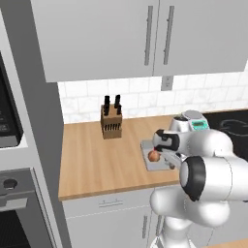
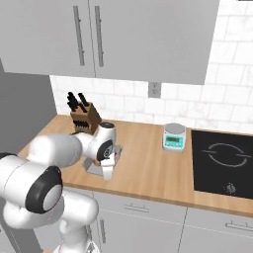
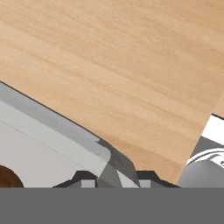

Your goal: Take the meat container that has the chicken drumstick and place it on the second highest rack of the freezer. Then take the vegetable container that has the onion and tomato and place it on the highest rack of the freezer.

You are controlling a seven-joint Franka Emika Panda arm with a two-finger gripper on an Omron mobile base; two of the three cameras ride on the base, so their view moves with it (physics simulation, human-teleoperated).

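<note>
The vegetable container (image 1: 151,164) is a shallow grey tray on the wooden counter. The tan-brown onion (image 1: 153,156) lies in it, and a red sliver of the tomato (image 1: 156,145) shows beside the hand. My gripper (image 1: 168,162) points down at the tray's right-hand rim. In the hand view the gripper (image 3: 116,177) has a fingertip on each side of the container's (image 3: 43,144) wall near a corner, still open around it. The onion (image 3: 6,177) peeks in at the lower left. From the right, the gripper (image 2: 106,173) stands at the container's (image 2: 93,168) near edge. The meat container and the freezer are out of view.
A knife block (image 1: 111,123) stands at the back of the counter, left of the tray. A kitchen scale (image 2: 174,137) and a black cooktop (image 2: 222,163) lie to the right. An oven (image 1: 14,213) sits in the tall unit on the left. Wall cabinets (image 1: 145,34) hang overhead.
</note>
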